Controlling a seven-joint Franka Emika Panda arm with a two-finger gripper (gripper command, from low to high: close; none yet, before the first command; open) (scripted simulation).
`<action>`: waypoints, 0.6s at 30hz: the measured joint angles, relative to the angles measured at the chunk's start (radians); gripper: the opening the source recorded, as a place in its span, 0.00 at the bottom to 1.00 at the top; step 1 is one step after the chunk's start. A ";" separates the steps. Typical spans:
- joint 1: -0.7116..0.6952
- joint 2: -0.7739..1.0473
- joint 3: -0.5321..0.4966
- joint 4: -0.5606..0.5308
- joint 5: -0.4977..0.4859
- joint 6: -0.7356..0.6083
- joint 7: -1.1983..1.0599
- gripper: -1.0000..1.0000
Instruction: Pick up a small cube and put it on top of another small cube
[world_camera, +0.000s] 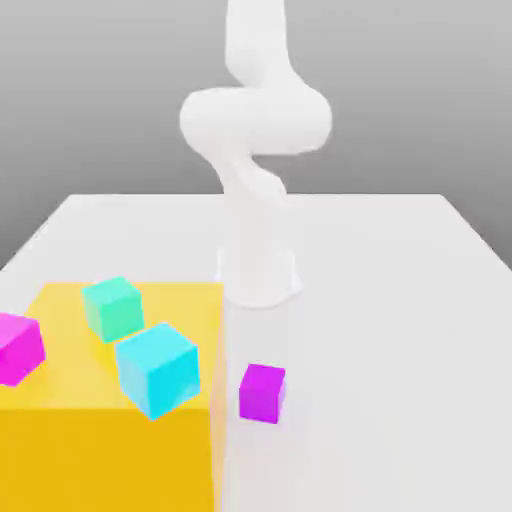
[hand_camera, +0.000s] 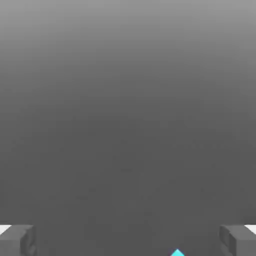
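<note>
1. The white table (world_camera: 400, 300) spreads across the exterior view, and nothing on it suggests that any stacking has been done: every cube sits alone, none on top of another.
2. The white arm (world_camera: 255, 200) rises from its base near the middle of the table and bends up out of the frame, well above all the cubes. I judge the task to be at its very start, with the approach not yet made.
3. The yellow block (world_camera: 110, 440) fills the exterior view's lower left and carries three cubes on its top face.
4. The cyan cube (world_camera: 158, 368) is the biggest of them, near the block's right edge; a cyan tip (hand_camera: 177, 253) at the edge of the hand view is probably this same cube.
5. The green cube (world_camera: 112, 307) sits just behind it, and the magenta cube (world_camera: 18, 348) sits at the block's left edge.
6. The small cube (world_camera: 262, 392), deep purple, rests on the table just to the right of the yellow block, untouched and free to grasp.
7. The gripper (hand_camera: 128, 240) has its two fingers (hand_camera: 17, 239) spread wide apart, with nothing between them.
8. Everything is left: descend, grasp, lift, carry, place.
</note>
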 joint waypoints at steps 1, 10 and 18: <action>-0.013 0.019 0.013 -0.018 0.009 0.015 0.043 0.50; -0.116 0.175 0.128 -0.165 0.073 0.142 0.408 0.50; -0.198 0.312 0.231 -0.295 0.117 0.253 0.739 0.50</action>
